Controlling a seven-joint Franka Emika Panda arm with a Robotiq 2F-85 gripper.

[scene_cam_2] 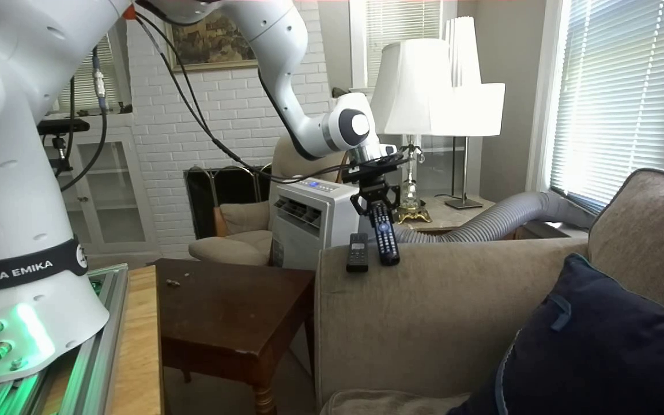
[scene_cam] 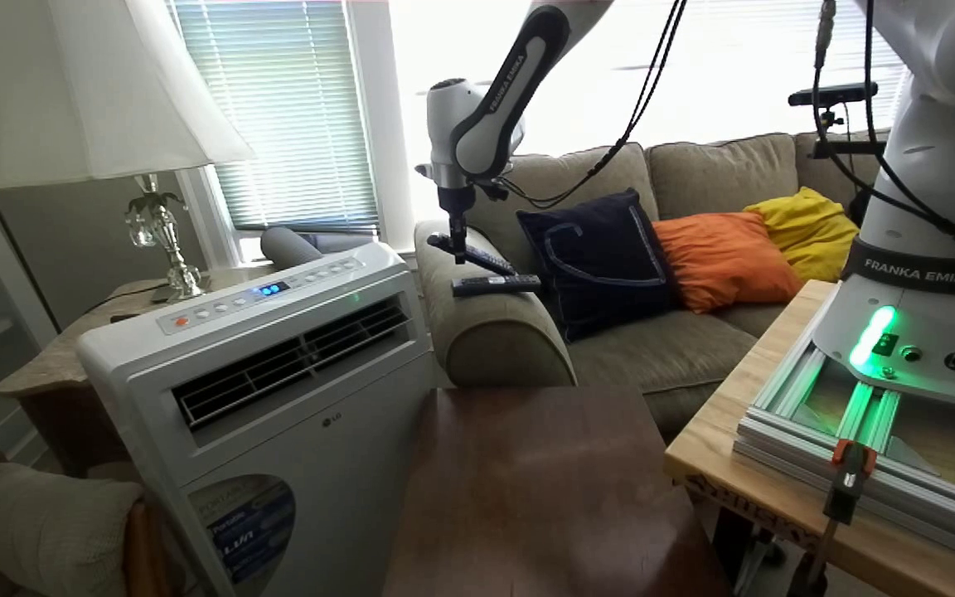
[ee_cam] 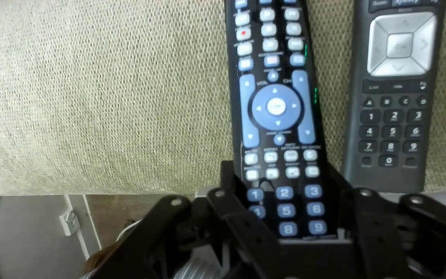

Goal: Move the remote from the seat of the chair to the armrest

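Observation:
The remote (ee_cam: pixel 275 106), a long black one with blue and white buttons, is between the fingers of my gripper (ee_cam: pixel 281 178) in the wrist view. My gripper is shut on its number-key end. In both exterior views my gripper (scene_cam: pixel 459 249) (scene_cam_2: pixel 379 206) holds the remote (scene_cam: pixel 487 258) (scene_cam_2: pixel 385 236) tilted over the beige-grey armrest (scene_cam: pixel 506 344) (scene_cam_2: pixel 453 276), its far end low, at or just above the padding; contact cannot be told. The armrest (ee_cam: pixel 110 97) fills the wrist view behind it. The chair, a couch, shows its seat (scene_cam: pixel 660 352) beyond the armrest.
A dark grey remote (scene_cam: pixel 496 285) (scene_cam_2: pixel 358 253) (ee_cam: pixel 389 116) lies on the armrest close beside the held one. A white air conditioner (scene_cam: pixel 278 398) and a brown wooden table (scene_cam: pixel 544 489) stand near the armrest. A navy pillow (scene_cam: pixel 598 261) leans inside it.

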